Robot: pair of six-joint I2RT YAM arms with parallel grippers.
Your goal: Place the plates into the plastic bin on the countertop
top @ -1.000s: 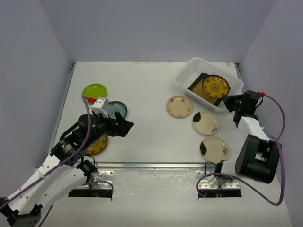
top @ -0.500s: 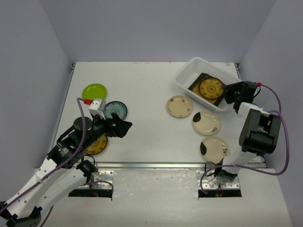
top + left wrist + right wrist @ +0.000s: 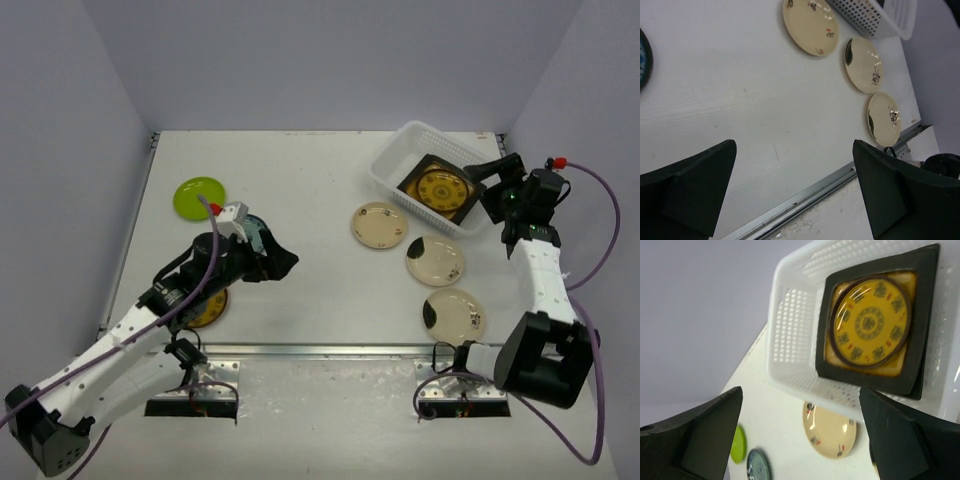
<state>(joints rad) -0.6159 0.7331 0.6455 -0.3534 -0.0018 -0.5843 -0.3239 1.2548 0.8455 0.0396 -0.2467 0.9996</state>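
With their fingers apart and nothing gripped, the right end effector (image 3: 800, 400) was held above the plastic bin (image 3: 790, 315), where a yellow round plate (image 3: 871, 322) was stacked on dark square plates (image 3: 865, 383), and the left end effector (image 3: 794, 150) over the desk (image 3: 310, 170), where three cream plates (image 3: 435, 261) were left, presumably for collection.

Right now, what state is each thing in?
Left gripper: open, empty.
Right gripper: open, empty.
Plastic bin: upright, plates inside.
Square plate: flat in bin.
Yellow round plate: on square plate.
Cream plates: three, flat on countertop.
Lime green plate: flat on countertop.
Yellow-brown plate: flat, partly hidden.
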